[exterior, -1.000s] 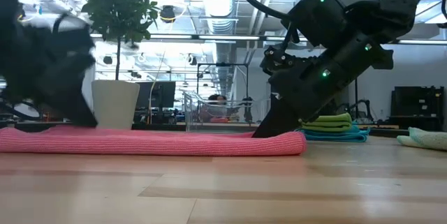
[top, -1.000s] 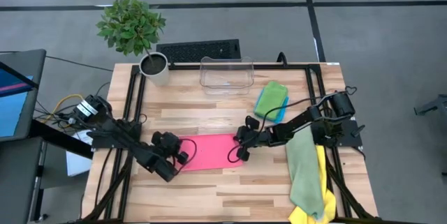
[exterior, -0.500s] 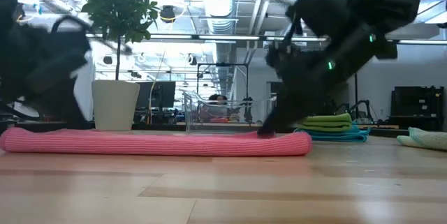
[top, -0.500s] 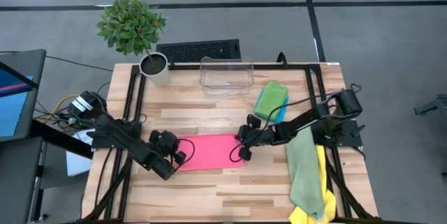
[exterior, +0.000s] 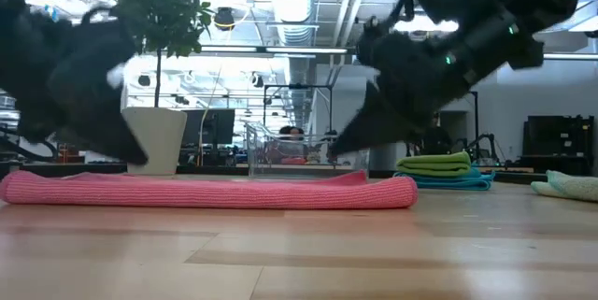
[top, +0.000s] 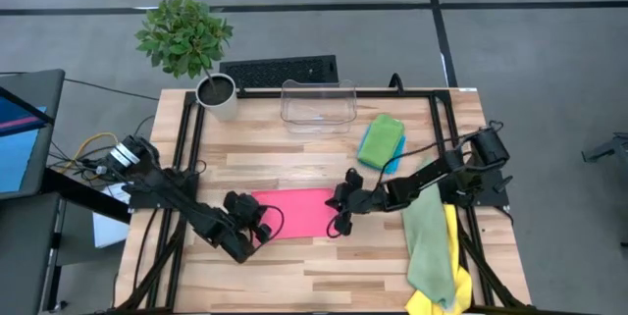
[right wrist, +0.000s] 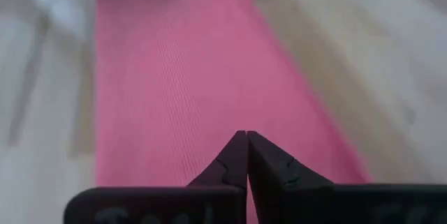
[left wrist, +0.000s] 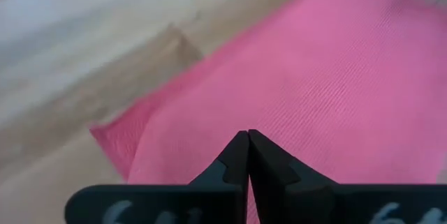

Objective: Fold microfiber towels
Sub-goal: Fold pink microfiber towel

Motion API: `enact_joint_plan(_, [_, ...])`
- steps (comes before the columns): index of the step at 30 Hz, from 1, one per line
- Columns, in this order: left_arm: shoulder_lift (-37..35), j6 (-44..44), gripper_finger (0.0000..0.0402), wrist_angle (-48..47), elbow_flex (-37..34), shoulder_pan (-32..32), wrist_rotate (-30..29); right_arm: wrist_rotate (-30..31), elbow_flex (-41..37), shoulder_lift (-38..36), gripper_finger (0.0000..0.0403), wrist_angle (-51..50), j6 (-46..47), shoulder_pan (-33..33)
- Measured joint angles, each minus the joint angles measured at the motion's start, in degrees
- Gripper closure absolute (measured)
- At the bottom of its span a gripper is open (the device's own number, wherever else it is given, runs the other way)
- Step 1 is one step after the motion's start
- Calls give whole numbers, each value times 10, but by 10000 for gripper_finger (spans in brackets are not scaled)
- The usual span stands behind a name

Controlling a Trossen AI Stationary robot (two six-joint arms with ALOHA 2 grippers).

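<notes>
The pink towel [top: 294, 213] lies flat on the table as a folded strip, and in the low view [exterior: 206, 191] it shows as a long low roll. My left gripper [top: 259, 229] is shut over the towel's left end; it also shows in the left wrist view [left wrist: 248, 135]. My right gripper [top: 338, 223] is shut and stands a little above the towel's right end, seen in the low view [exterior: 331, 154] and the right wrist view [right wrist: 246, 135]. A small flap [exterior: 359, 177] stands up at that end. My left gripper has its shut fingertips slanting down close over the pink towel's left part [left wrist: 209, 147]. I cannot tell whether they touch the cloth.
A green towel on a blue one [top: 381, 141] lies folded at the far right. A sage green towel [top: 424, 241] and a yellow one [top: 449, 256] lie at the right edge. A clear bin [top: 317, 106], a potted plant [top: 217, 94] and a keyboard [top: 280, 70] stand along the far edge.
My right gripper has risen off the towel's right end and shifted slightly toward the near edge. My left gripper has moved a little toward the table's right and near edges. The towel's right end has slid slightly right, and a small flap now stands up there.
</notes>
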Motion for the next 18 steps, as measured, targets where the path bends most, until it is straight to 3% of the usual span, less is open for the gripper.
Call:
enact_joint_plan(2, [32,-12,401,14,0,0,22,0,-1,20,374,-5,11,6])
enact_joint_plan(7, [92,-37,401,64,4,-3,-18,8,0,52,380,-7,45,14])
enact_joint_plan(11, [88,-37,401,73,2,-3,-22,5,-6,26,381,-20,48,17])
enact_joint_plan(15, [60,-11,401,73,0,-3,-2,47,0,-20,381,74,15,48])
enact_joint_plan(18, [33,12,401,69,-1,-5,18,67,-3,-1,382,107,-3,73])
